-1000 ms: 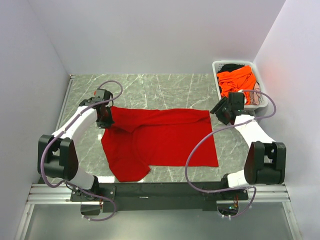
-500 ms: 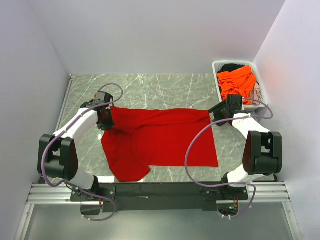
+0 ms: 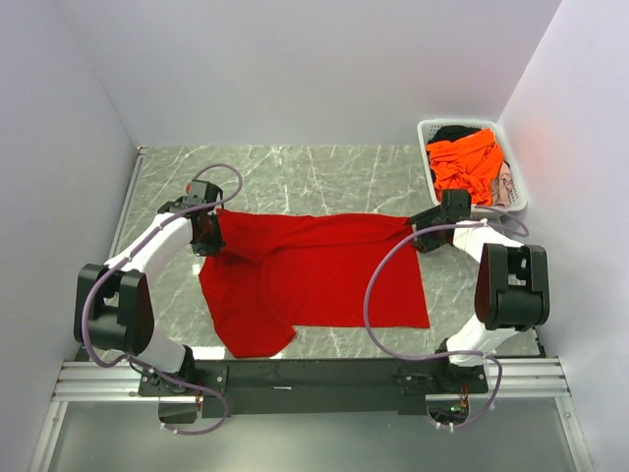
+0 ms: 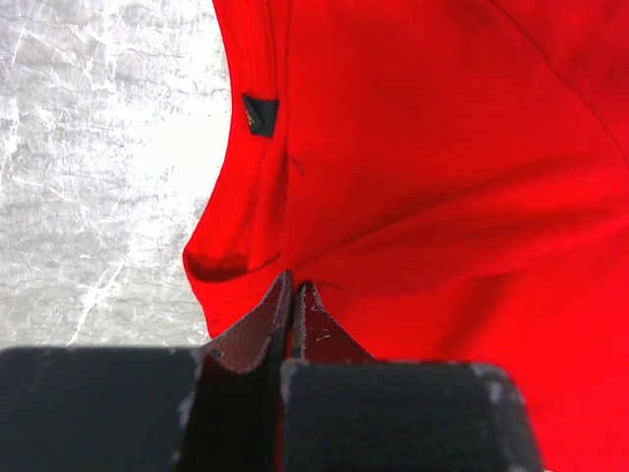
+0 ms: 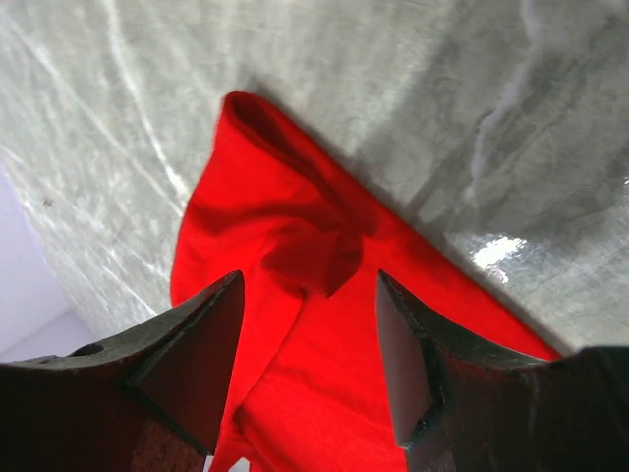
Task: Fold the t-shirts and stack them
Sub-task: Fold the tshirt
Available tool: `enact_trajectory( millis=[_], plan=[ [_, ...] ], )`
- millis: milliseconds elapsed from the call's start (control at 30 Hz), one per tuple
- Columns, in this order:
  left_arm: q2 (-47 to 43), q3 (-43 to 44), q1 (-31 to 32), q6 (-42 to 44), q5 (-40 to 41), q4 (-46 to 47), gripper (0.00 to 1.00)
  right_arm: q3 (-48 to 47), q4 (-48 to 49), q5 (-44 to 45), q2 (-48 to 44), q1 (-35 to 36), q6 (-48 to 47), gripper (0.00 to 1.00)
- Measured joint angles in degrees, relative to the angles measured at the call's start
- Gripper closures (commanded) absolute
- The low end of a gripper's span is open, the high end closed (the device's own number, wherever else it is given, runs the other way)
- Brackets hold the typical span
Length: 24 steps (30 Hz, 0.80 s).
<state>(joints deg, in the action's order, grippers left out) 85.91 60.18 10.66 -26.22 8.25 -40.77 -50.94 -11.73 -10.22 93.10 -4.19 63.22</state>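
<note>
The left pincer (image 4: pixel 293 295) is shut and empty above the bright red cloth t-shirt (image 4: pixel 442 147), with its two dark fingertips pressed together and no fabric between them. Just ahead of the tips the neckline curves away. Farther ahead, a small dark sewn label (image 4: pixel 259 113) sits on the collar band. To the left of the tips lies the bare grey marbled table (image 4: pixel 98 147), and to the right there is only red cloth.

The right pincer (image 5: pixel 310 280) stands open, its fingers spread wide and holding nothing. Between them and a little ahead, a puckered corner of the same t-shirt lies on the table, with grey marble beyond it. Whether the tips touch the cloth cannot be told.

From above, the t-shirt lies spread on the table between the two pincers, each at one far corner of it. On the left pincer's side a layer is doubled over and rumpled, while toward the right pincer the cloth lies flat. Just behind the right pincer stands a white slotted plastic basket (image 3: pixel 425 128). It holds a vivid orange crumpled t-shirt (image 3: pixel 467 157), a dark garment (image 3: pixel 457 131) and a pale garment (image 3: pixel 506 187).
</note>
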Motion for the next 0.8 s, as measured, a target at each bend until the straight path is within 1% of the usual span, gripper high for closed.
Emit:
enact_trajectory(
  millis=[133,167,233,267,367,467,533,567,800],
  plan=[
    [0.0,-0.09,0.0,0.0,0.02,0.33,0.99,0.0,0.15,-0.33,1.4,0.0,1.49,0.4],
    [0.0,-0.09,0.0,0.0,0.02,0.37,0.99,0.0,0.15,-0.33,1.6,-0.02,1.68,0.47],
    [0.0,-0.11,0.0,0.0,0.04,0.57,0.99,0.0,0.15,-0.31,1.88,-0.17,1.7,0.53],
    [0.0,-0.15,0.0,0.0,0.07,0.68,0.99,0.0,0.11,-0.13,1.97,-0.31,1.66,0.61],
    [-0.02,-0.48,0.0,0.0,0.11,0.87,0.99,-0.26,-0.39,0.63,1.97,-0.68,0.76,0.8],
    [0.0,-0.92,0.0,0.0,0.11,0.92,0.99,-1.31,-1.77,1.55,1.97,-0.92,-1.09,0.92],
    [0.0,-0.96,0.0,0.0,0.11,0.94,0.99,-2.38,-2.69,2.14,1.97,-0.94,-2.58,0.96],
    [0.0,-0.96,0.0,0.0,0.11,0.98,0.99,-2.84,-2.91,2.45,1.97,-0.94,-3.39,1.0],
    [0.0,-0.98,0.0,-0.11,0.15,1.05,0.99,-3.67,-4.17,3.85,1.29,-0.94,-8.94,1.0]
  ],
)
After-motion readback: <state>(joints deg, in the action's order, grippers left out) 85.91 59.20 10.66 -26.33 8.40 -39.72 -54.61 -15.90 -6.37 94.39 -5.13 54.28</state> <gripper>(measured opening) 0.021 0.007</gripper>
